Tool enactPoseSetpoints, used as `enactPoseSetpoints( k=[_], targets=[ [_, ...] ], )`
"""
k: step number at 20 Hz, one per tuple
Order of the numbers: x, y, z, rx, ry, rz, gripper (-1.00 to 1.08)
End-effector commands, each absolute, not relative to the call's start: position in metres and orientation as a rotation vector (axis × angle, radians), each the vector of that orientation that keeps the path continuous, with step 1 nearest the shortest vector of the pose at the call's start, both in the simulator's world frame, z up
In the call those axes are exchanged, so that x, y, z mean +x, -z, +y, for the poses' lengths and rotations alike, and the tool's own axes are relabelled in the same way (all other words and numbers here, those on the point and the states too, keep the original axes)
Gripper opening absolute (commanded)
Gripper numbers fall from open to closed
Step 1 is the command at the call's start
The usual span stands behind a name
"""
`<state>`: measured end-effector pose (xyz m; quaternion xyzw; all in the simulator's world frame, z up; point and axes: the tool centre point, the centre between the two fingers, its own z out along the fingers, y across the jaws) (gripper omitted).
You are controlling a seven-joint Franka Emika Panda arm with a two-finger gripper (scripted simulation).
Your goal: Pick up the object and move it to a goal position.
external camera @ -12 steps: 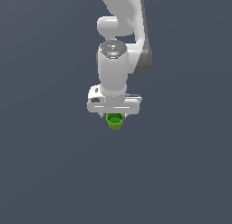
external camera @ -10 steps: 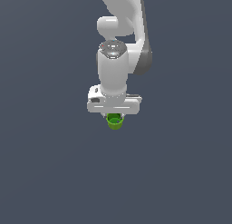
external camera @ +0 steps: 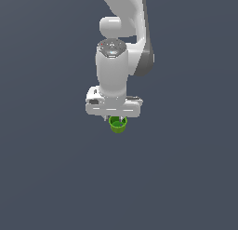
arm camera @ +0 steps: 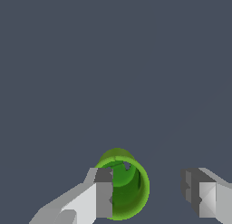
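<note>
The object is a small bright green cup point(external camera: 118, 125), hollow side up, sitting on the dark grey floor directly under the white arm's hand. In the wrist view the cup point(arm camera: 129, 187) lies close against one finger point(arm camera: 103, 193), which covers part of its rim. The other finger point(arm camera: 199, 193) stands well apart from it. My gripper point(arm camera: 152, 191) is open and holds nothing. In the exterior view the gripper point(external camera: 117, 118) hangs just above the cup, and its fingers are mostly hidden by the hand.
Only the plain dark grey floor point(external camera: 51, 178) surrounds the cup. The white arm point(external camera: 125, 19) rises toward the top of the exterior view. No goal marker shows.
</note>
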<state>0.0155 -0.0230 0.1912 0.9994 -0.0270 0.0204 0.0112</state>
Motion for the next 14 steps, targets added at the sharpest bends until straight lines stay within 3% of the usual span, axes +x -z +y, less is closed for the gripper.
enactPoseSetpoints(
  k=[1, 14],
  targets=[
    [0.015, -0.19, -0.023, 3.118, -0.058, -0.079, 0.28],
    [0.011, -0.166, -0.032, 3.159, 0.123, 0.092, 0.28]
  ],
)
